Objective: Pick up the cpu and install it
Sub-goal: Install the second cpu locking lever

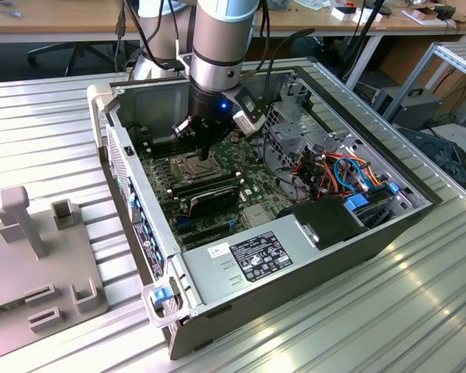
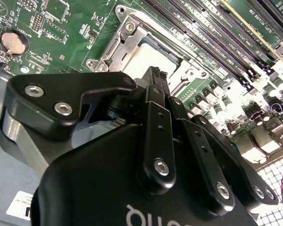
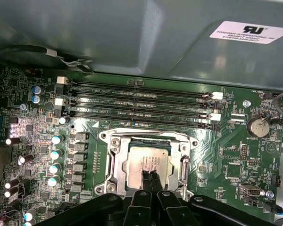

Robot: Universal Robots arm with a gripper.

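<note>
Gripper (image 3: 148,178) fingers pressed together over the cpu (image 3: 144,162) in its socket (image 3: 148,160) — seemingly touching it — beside memory slots (image 3: 141,101)

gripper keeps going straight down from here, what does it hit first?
Most likely the cpu. In the first wrist view the gripper has its fingertips together over the chip's face, which lies inside the socket frame. Whether they already touch it cannot be told; depth is unclear.

The space above the socket frame (image 3: 146,162) is taken up by the gripper (image 3: 149,175). It is hemmed in by memory slots (image 3: 139,104) and capacitors (image 3: 55,160); the case wall (image 1: 124,167) stands near.
</note>
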